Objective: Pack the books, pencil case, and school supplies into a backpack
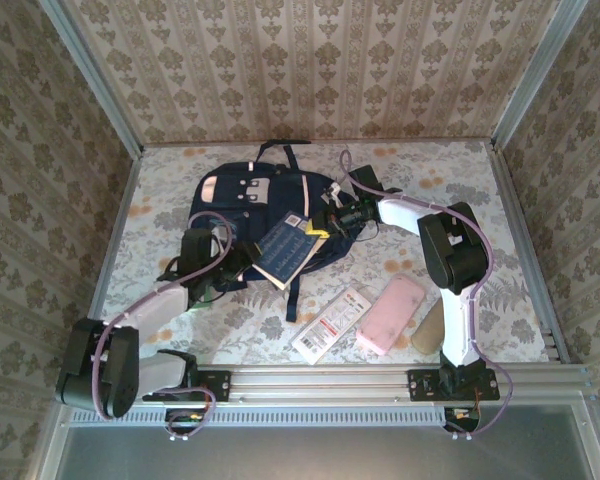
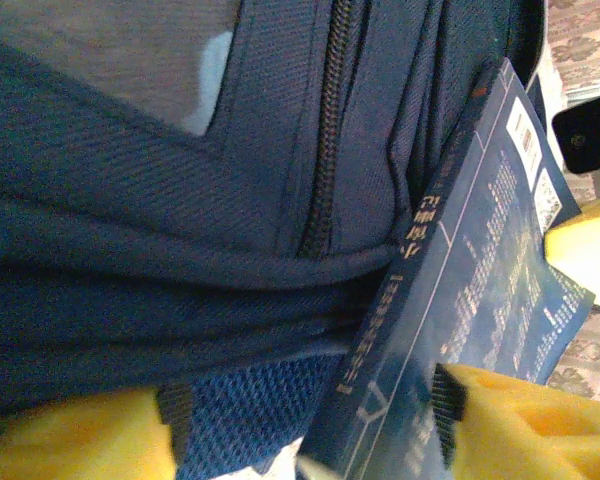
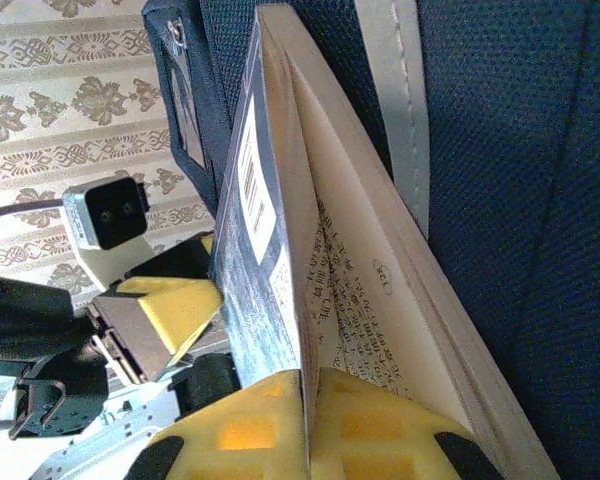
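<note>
Large navy blue fabric backpack (image 1: 242, 195), pale stripes, grey patch. It lies flat toward the far edge of the floral-covered worktop (image 1: 160, 290), a little left of centre. Dark straps trail toward the near edge.

At the pack's near-left side: left gripper (image 1: 237, 263). In the left wrist view its yellow pads (image 2: 70, 440) stand well apart. Between them are blue mesh from the pack and the lower corner of a book. The book lies against one pad; cannot tell whether either pad presses.

Just right of that: dark navy softcover book (image 1: 288, 250) with a white barcode sticker. It sits tilted across the pack's near-right side, far end up on the fabric, near end hanging out toward the worktop. Its spine sits close to the pack's zip seam.

At the book's far-right corner: right gripper (image 1: 328, 222). In the right wrist view its two yellow pads are clamped together on the back cover alone. The cover stands away from the printed pages, so the book gapes.

Near edge, right of centre, all well apart from the pack:
- long flat white packet with red print (image 1: 332, 323), lying at a slant
- pink rectangular soft pouch (image 1: 392, 314), just beside the packet
- tan cylindrical pouch (image 1: 427, 326), against the pink one's right side, beside the right arm
</note>
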Action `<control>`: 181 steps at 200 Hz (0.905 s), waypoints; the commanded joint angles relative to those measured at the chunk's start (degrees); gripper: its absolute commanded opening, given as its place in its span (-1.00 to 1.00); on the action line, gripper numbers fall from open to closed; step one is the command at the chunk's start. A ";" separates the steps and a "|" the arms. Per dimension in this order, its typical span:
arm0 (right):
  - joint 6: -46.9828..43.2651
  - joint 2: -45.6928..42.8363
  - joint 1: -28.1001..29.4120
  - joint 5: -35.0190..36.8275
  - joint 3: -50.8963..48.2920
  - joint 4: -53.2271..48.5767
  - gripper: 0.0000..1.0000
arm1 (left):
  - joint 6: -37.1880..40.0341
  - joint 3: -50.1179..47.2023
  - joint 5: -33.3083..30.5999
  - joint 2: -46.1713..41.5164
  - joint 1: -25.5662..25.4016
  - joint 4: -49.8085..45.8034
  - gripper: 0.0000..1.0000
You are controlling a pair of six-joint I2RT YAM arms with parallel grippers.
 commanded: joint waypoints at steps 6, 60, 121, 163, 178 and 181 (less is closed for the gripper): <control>0.69 1.17 -0.41 3.06 -1.83 2.24 -1.00 | -4.60 -0.14 -0.10 1.68 -2.54 9.24 0.05; 2.05 -1.32 -0.58 4.23 -4.06 4.10 -0.90 | -4.67 0.65 -3.66 -6.32 -3.71 4.83 -0.62; 2.55 -9.94 -3.08 12.45 -7.62 2.93 0.31 | -1.85 6.46 -2.71 -13.86 -3.97 -1.79 -1.00; -5.19 -22.72 -4.06 22.58 -8.12 -3.97 0.68 | 9.76 17.62 0.68 -16.81 -3.66 -12.04 -1.00; -6.25 -27.03 -4.26 23.88 -8.67 -3.59 0.70 | 13.70 22.22 3.44 -16.13 -3.35 -14.60 -1.00; -6.32 -27.91 -4.27 23.97 -8.92 -3.00 0.71 | 14.37 23.21 3.93 -15.92 -3.28 -15.00 -1.00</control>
